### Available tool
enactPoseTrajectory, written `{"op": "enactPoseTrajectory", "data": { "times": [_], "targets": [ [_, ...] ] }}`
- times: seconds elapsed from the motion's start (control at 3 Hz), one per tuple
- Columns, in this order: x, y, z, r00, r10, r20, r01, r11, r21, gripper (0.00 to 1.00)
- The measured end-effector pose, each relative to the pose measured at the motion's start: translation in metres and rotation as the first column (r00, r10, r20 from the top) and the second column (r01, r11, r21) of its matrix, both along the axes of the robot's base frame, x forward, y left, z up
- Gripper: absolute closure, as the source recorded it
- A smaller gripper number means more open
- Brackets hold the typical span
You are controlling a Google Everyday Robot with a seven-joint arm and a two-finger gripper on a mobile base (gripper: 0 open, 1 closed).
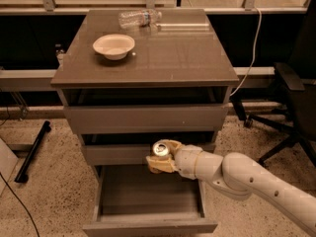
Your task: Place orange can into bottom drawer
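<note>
My gripper (160, 156) comes in from the lower right on a white arm and is shut on the orange can (160, 150), whose silver top faces up. It holds the can in front of the middle drawer's face, just above the back of the open bottom drawer (148, 196). That drawer is pulled out toward the camera and its grey interior shows nothing inside. The can's orange body is mostly hidden by the fingers.
On the cabinet top (187, 58) sit a white bowl (114, 46) and a clear plastic bottle (139, 18) lying on its side. A black office chair (291, 112) stands to the right. A black bar (32, 152) lies on the floor at left.
</note>
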State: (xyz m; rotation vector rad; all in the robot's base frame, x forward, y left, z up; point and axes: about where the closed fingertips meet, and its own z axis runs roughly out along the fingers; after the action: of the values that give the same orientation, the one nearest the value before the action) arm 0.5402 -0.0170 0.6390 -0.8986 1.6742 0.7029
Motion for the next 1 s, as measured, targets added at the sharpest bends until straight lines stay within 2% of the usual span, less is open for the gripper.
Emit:
{"op": "enactPoseTrajectory", "data": {
  "times": [0.67,1.0],
  "targets": [
    [0.008,-0.002,-0.057,0.9985,-0.052,-0.015,0.053,0.997,0.053,1.00],
    [0.014,-0.003,-0.096,0.9970,-0.061,-0.048,0.063,0.997,0.053,1.00]
  ]
}}
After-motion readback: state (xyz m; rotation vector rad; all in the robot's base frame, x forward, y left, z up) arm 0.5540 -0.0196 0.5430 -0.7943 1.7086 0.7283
